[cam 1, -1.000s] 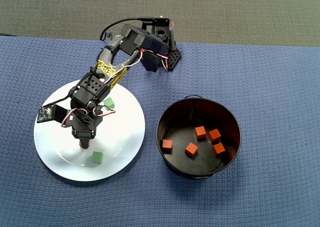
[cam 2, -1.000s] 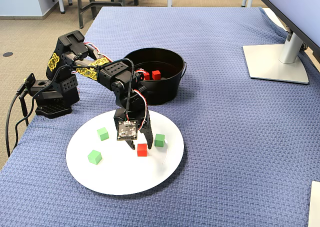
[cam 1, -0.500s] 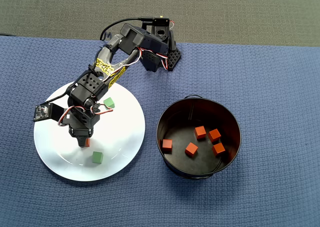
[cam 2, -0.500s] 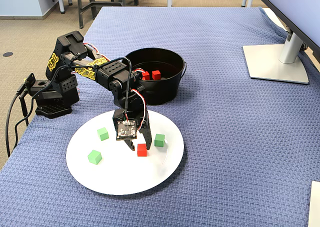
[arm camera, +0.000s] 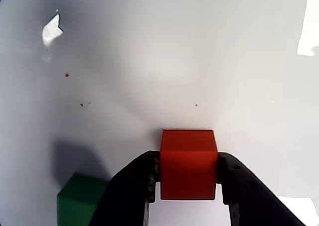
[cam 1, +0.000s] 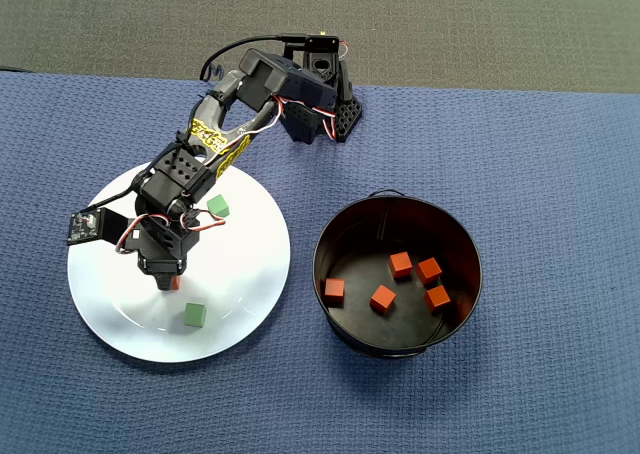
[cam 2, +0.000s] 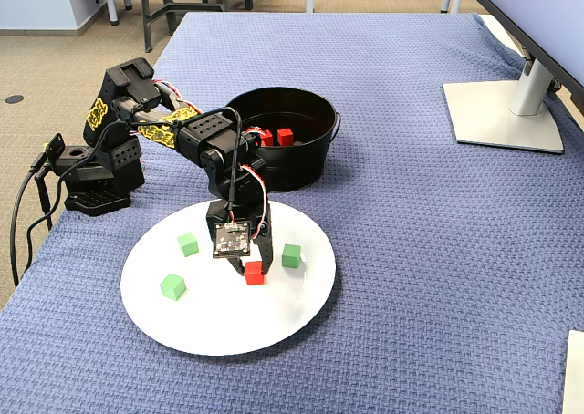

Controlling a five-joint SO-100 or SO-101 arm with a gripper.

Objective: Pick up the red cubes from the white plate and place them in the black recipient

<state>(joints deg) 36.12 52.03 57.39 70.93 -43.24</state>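
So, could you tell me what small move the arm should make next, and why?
Probably lift straight up. In the wrist view the claw has both fingers against the red cube, which seems to sit low on the white plate. Raising it should clear the green cube beside it before swinging to the black pot.

green cubes (cam 2: 188, 243), blue cloth (cam 2: 438, 232), monitor stand (cam 2: 506, 113)

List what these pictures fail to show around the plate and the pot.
- Small red cube held by the end effector: in the overhead view the arm hides nearly all of it.
- Green cube: cut off by the wrist view's bottom edge.
- Round black metal pot: in the fixed view its near wall hides most cubes inside.
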